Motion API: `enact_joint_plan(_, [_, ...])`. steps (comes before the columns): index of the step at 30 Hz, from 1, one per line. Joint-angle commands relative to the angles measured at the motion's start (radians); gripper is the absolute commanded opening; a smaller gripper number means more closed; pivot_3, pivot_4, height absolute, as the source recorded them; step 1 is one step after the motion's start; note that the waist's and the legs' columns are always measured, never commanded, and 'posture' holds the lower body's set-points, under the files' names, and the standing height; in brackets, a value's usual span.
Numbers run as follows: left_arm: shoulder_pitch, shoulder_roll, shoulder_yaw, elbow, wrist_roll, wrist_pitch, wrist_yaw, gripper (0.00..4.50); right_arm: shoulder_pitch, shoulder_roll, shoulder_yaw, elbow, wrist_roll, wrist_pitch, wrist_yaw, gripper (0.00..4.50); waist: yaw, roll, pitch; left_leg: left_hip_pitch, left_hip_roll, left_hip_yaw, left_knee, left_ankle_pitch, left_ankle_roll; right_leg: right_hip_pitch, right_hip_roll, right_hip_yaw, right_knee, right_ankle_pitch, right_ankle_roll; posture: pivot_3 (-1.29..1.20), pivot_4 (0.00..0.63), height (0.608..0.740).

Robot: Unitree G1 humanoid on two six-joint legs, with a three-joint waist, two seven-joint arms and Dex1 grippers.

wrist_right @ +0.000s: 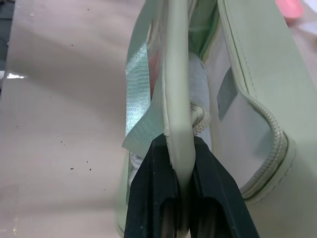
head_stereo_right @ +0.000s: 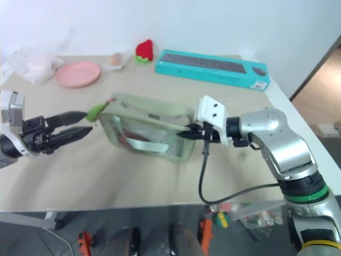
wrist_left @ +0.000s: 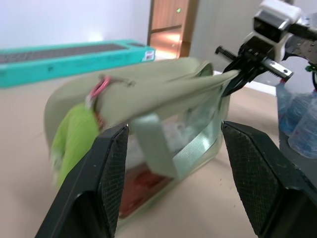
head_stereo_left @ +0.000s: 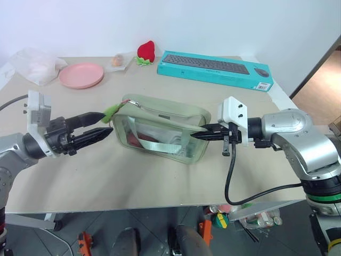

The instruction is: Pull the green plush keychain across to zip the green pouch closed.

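1. Bench: the green pouch stands upright mid-bench, between my two arms, zipper on top.
2. Pouch end nearest my right arm: my right gripper is clamped shut on the pouch's edge there, anchoring it.
3. My left gripper stands wide open, holding nothing, its tips at the pouch's other end.
4. Green plush keychain hangs at that corner on its ring, just beside my upper left finger.
5. Judgement: close on the plush near its ring, then pull straight along the zipper towards my right gripper while it holds firm; an angled pull may jam the slider.
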Motion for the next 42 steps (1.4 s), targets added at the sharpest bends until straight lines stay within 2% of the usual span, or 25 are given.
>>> enact_joint_plan(1, [-0.012,0.002,0.045,0.013,-0.007,-0.018,0.005,3.08,-0.055,-0.003,0.009,0.064,-0.04,-0.091,0.066,0.01,0.0,0.0,0.0,0.0,0.0,0.0,0.0,0.0,0.0,0.0,0.0,0.0,0.0,0.0,0.0,0.0,0.15,0.74])
enact_joint_plan(8, [0.017,0.001,0.097,0.055,-0.026,-0.002,0.013,3.08,-0.111,0.043,0.014,0.219,-0.054,-0.186,0.154,0.01,-0.002,0.0,0.0,0.0,0.0,0.0,0.0,0.0,0.0,0.0,0.0,0.0,0.0,0.0,0.0,0.0,0.15,0.74])
enact_joint_plan(12, [0.033,0.008,0.112,0.064,-0.027,0.003,0.013,3.08,-0.107,0.061,0.03,0.234,-0.08,-0.225,0.175,0.01,-0.002,0.0,0.0,0.001,0.001,0.0,0.0,0.0,0.0,0.0,0.0,0.0,0.0,0.0,-0.001,0.0,0.15,0.74])
enact_joint_plan(17, [0.037,0.017,0.142,0.109,-0.044,0.028,0.016,3.08,-0.127,0.107,-0.022,0.273,-0.023,-0.203,0.184,0.01,-0.007,0.0,0.0,0.003,0.002,0.001,0.0,0.0,0.0,0.001,0.001,0.001,0.001,0.001,-0.002,0.0,0.15,0.74])
enact_joint_plan(33, [-0.011,0.029,0.102,0.153,-0.026,0.039,-0.005,3.08,-0.097,0.121,-0.046,0.266,-0.011,-0.194,0.186,0.01,-0.005,0.0,0.0,0.003,0.002,0.002,-0.001,0.001,-0.001,0.001,0.002,0.001,0.002,0.001,-0.004,0.0,0.15,0.74])
enact_joint_plan(39, [-0.013,0.063,0.067,0.055,-0.044,0.065,-0.079,3.08,-0.086,0.131,-0.008,0.266,-0.054,-0.2,0.17,0.01,-0.005,0.0,0.0,0.003,0.003,0.001,-0.001,0.001,-0.001,0.001,0.002,0.001,0.002,0.001,-0.004,0.0,0.15,0.74])
enact_joint_plan(42, [0.0,0.08,0.049,0.053,0.001,0.047,-0.094,3.08,-0.086,0.137,-0.011,0.265,-0.056,-0.197,0.169,0.01,-0.006,0.0,0.0,0.004,0.003,0.002,-0.001,0.001,-0.001,0.001,0.002,0.002,0.002,0.001,-0.004,0.0,0.15,0.74])
